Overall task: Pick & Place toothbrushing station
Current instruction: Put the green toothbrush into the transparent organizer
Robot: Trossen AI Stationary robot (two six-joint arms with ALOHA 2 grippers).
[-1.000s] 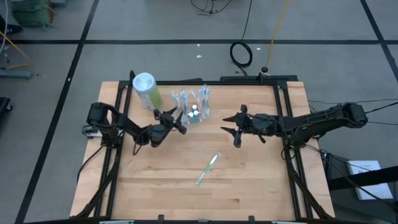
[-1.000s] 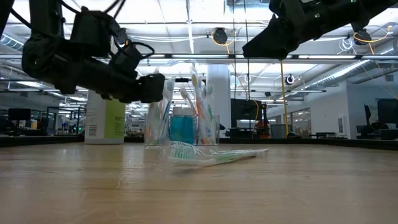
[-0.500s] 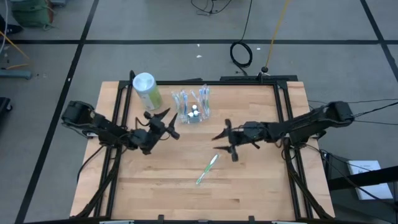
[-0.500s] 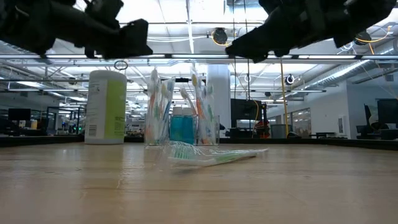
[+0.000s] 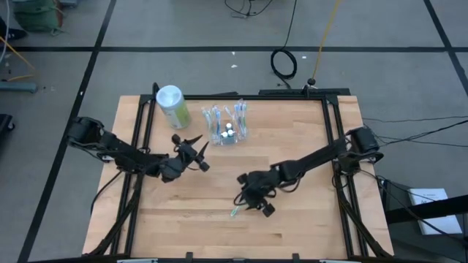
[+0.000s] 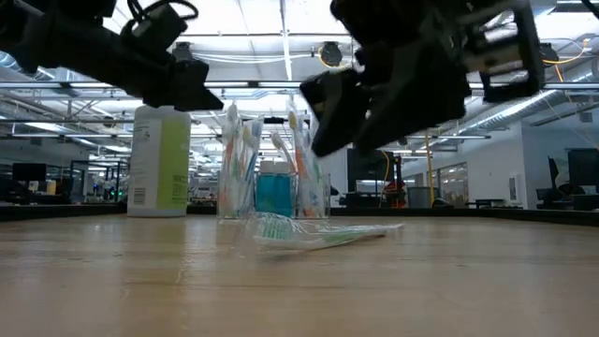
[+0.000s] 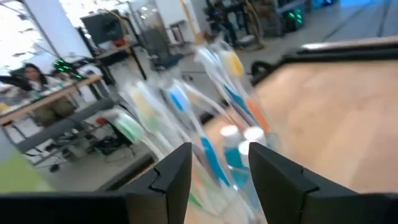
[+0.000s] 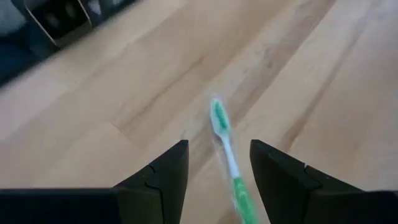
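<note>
The toothbrushing station (image 5: 225,126), a small clear holder with thin coloured toothbrushes and blue white-capped tubes, stands upright at the far middle of the table. It also shows in the low view (image 6: 271,183) and the left wrist view (image 7: 217,124). A green toothbrush (image 8: 225,149) lies flat on the table near the middle. In the high view only its near end (image 5: 234,212) shows. My left gripper (image 5: 197,154) is open and empty, hanging near and left of the station. My right gripper (image 5: 252,197) is open above the toothbrush, its fingers on either side of it and clear of it.
A larger green canister (image 5: 172,107) with a white lid stands upright left of the station, near the far left corner. Black frame rails (image 5: 330,131) run along the table's left, right and far sides. Bare wood (image 5: 183,219) lies toward the near edge.
My right gripper has gone toward the table's near edge and left, and down, until it stands over the lying green toothbrush. My left gripper has drawn back from the station toward the near left and risen. The station and the toothbrush have kept still.
</note>
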